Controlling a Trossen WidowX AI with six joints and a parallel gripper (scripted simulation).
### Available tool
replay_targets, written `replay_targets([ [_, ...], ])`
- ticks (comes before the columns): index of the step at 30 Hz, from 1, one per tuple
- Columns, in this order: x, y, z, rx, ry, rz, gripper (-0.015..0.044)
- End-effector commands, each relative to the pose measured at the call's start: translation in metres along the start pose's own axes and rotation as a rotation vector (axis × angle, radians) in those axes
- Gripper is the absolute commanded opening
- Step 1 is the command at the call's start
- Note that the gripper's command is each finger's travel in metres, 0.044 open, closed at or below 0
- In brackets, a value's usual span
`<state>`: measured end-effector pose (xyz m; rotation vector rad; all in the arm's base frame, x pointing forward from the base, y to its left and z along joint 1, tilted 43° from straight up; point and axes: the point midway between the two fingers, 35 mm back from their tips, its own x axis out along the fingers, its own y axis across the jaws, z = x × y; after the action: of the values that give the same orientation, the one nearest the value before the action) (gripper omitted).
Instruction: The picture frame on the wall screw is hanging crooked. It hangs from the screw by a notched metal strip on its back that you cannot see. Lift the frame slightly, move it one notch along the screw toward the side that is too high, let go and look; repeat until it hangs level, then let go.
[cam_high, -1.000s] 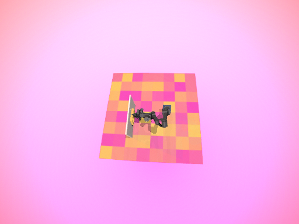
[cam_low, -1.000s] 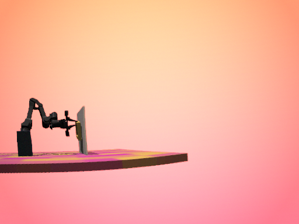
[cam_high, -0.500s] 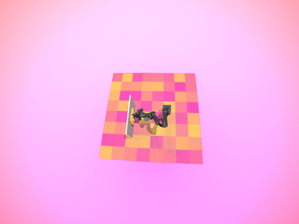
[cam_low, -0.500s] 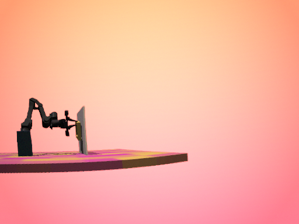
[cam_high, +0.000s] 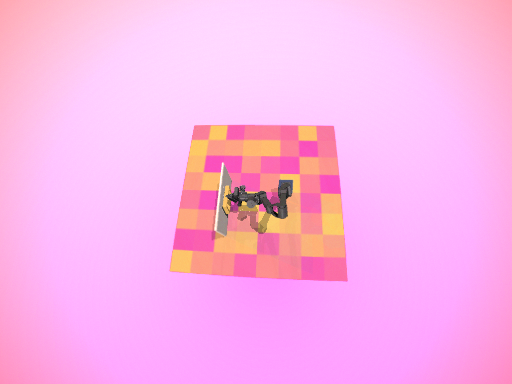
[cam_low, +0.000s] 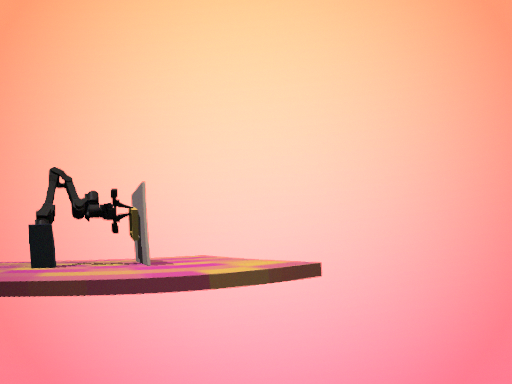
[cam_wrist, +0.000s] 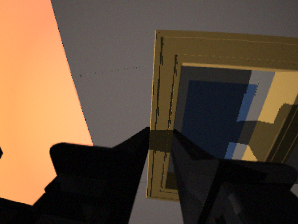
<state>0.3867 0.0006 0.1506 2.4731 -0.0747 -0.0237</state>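
Note:
The picture frame (cam_high: 227, 206) (cam_low: 134, 226) (cam_wrist: 162, 90) has a yellow-gold border around a blue, grey and tan picture and hangs against the grey upright panel. In the wrist view its near rail runs almost straight up and down with a slight slant, not parallel to the panel's edge. My gripper (cam_high: 229, 198) (cam_low: 130, 211) (cam_wrist: 160, 132) is shut on this rail, one fingertip on each side of it. In the exterior view the fingers are at the frame's upper edge. The screw and notched strip are hidden.
The grey panel (cam_high: 222, 225) (cam_low: 144, 220) (cam_wrist: 110, 40) stands upright on the tabletop (cam_high: 320, 240) (cam_low: 265, 270) of pink, orange and yellow squares. The arm's base (cam_high: 286, 185) (cam_low: 42, 246) stands opposite the panel. The arm's shadow falls across the picture.

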Motion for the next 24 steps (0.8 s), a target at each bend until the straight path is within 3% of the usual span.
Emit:
replay_targets([
  [1,0.0002,0.0058,0.0002,-0.001,-0.002,0.016,0.0],
  [24,0.0002,0.0081,0.0001,-0.002,-0.002,0.016,0.0],
])
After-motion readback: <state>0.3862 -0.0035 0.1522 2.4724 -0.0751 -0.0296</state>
